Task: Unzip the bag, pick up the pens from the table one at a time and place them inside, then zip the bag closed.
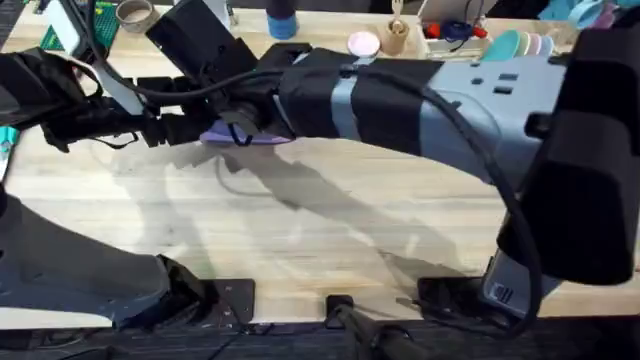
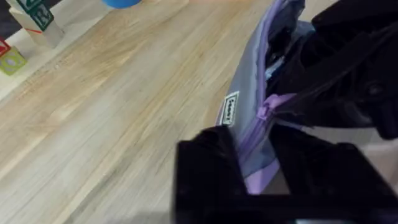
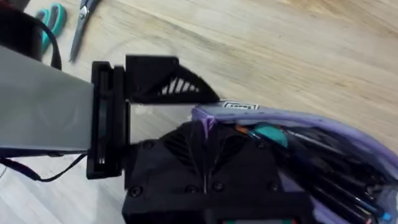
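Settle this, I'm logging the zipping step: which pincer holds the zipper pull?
The right pincer: it pinches the purple zipper pull, while the left pincer is closing on the end of the oblong lavender fabric pouch.

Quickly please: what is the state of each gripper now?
Left gripper: jaws closing on the bag end.
Right gripper: jaws closed at the zipper.

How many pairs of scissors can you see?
2: teal-handled scissors and another pair lie on the wooden table, beyond the purple bag. More may be hidden behind the arms.
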